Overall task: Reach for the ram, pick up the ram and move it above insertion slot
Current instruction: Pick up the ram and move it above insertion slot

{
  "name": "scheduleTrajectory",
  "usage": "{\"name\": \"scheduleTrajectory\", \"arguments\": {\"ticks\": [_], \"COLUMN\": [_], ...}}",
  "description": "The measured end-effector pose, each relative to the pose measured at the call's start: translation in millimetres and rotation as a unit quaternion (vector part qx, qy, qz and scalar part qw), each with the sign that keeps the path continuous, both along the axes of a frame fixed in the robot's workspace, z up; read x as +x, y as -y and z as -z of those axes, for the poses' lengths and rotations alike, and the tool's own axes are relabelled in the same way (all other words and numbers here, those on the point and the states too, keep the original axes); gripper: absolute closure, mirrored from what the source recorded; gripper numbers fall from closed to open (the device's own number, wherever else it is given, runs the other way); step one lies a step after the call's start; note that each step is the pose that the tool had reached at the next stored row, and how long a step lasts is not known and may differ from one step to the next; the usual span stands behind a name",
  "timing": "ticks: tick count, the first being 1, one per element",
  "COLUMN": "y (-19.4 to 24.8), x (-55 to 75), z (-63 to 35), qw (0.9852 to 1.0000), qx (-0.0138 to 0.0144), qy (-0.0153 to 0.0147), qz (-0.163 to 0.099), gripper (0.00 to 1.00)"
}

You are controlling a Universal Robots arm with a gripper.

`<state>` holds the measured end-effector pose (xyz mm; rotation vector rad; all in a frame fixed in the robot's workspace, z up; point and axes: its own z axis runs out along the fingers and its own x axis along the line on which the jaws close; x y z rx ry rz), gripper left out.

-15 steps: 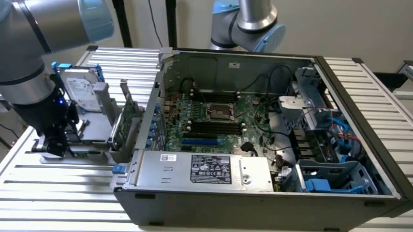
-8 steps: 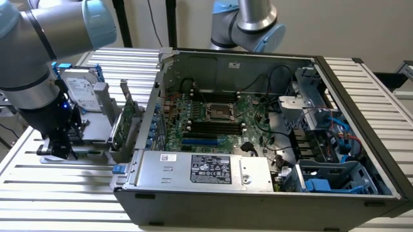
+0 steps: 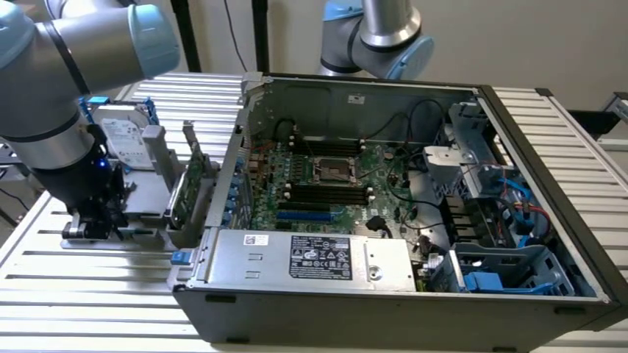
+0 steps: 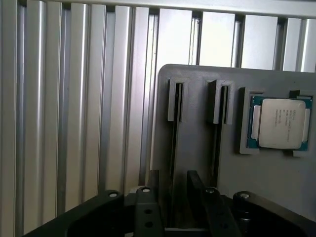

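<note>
there, ram (image 4: 173,133) edge-on between the pincer's (image 4: 173,175) 2 spread fingers (image 4: 194,190)

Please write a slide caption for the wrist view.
Claw, fingers apart, straddling one narrow slot of a grey holder on the ribbed table, a processor chip lying alongside.

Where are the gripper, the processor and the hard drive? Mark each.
gripper (image 4: 173,180): wrist view, midway between its fingertips.
processor (image 4: 280,123): wrist view, middle of its metal lid.
hard drive (image 3: 126,143): exterior view, its labelled face.
</note>
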<state>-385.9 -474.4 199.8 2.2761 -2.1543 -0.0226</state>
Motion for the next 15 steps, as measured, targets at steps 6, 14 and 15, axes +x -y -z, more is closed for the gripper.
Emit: {"name": "scheduleTrajectory", "arguments": {"ticks": [6,14,15], "y": [0.0,0.0,0.0], "x": [1.1,1.1,1.1], "z": [0.3,0.5,0.5], "qw": [1.0,1.0,1.0], "qx": [-0.0001,0.0,0.0], "qy": [-0.0001,0.0,0.0], "qz": [0.0,0.0,0.0], "gripper": [0.79,0.87,0.87]}}
